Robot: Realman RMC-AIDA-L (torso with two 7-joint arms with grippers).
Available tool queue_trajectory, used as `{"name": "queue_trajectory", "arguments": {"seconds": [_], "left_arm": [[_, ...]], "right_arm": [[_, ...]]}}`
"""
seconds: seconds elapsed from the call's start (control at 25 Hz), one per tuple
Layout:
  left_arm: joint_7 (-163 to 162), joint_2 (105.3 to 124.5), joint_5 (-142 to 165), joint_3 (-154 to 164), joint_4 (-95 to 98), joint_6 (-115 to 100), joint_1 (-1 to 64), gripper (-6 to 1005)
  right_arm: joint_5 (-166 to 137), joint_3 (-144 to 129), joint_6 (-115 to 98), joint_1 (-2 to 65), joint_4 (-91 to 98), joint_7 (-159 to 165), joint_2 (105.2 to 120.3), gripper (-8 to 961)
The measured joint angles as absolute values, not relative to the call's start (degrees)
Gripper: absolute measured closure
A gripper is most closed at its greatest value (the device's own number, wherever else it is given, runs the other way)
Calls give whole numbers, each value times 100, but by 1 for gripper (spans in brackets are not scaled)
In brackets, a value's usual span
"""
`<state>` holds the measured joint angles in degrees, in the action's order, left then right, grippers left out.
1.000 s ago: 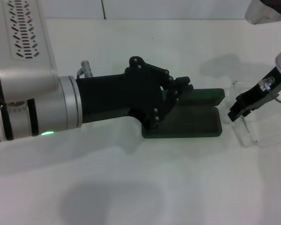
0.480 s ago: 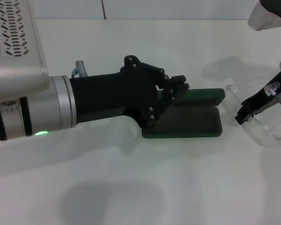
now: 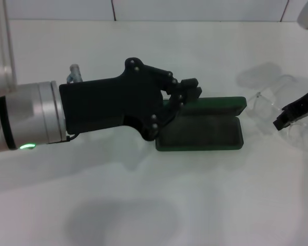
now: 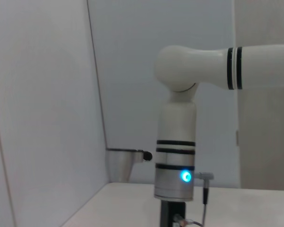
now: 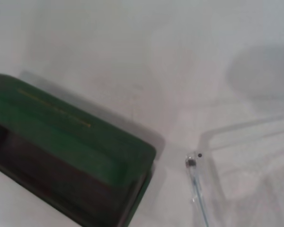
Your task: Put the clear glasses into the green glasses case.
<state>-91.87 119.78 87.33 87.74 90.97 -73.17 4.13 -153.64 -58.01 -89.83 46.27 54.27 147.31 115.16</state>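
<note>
The green glasses case (image 3: 205,134) lies open in the middle of the white table, its lid (image 3: 218,105) folded back on the far side. The right wrist view shows one end of the green glasses case (image 5: 71,142), with gold lettering on the lid. My left gripper (image 3: 191,91) hovers over the case's left end. The clear glasses (image 3: 264,105) are to the right of the case, and my right gripper (image 3: 281,123) is shut on them at the frame's right edge. One hinge and arm of the clear glasses (image 5: 241,156) appear in the right wrist view.
My bulky left arm (image 3: 92,110) stretches across the table's left half. A wall runs along the table's far edge (image 3: 143,19). The left wrist view shows walls and my white right arm (image 4: 175,165).
My left arm has drawn back to the left, uncovering more of the open case. My right gripper has moved right, away from the case, and the clear glasses went with it.
</note>
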Motion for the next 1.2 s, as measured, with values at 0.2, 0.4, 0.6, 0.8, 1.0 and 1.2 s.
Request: {"name": "queue_trajectory", "arguments": {"seconds": [0.2,0.4,0.6,0.8,1.0,1.2], "left_arm": [[-9129,11977,8681,8628,9048,-7675,453,927],[-9106,11979,8467,8497,9011,-7759,457,929],[-9107,11979,8008,8144,8780,-8168,482,930],[-9101,11977,7462,7662,8158,-8627,785,932],[-8987,11975,7089,7399,7630,-8933,964,933],[-8559,11973,6536,7361,7344,-9073,913,935]], "right_arm": [[-15145,-5801,-9036,4203,6124,14723,11486,821],[-14865,-5786,-9216,3748,6895,14695,11436,832],[-14488,-5776,-9435,3266,7881,14250,11440,832],[-13566,-5802,-9610,2574,9356,13211,11527,832],[-11899,-5884,-9650,1979,10326,12088,11569,832],[-10284,-6035,-9850,1535,10301,10845,11574,832]]}}
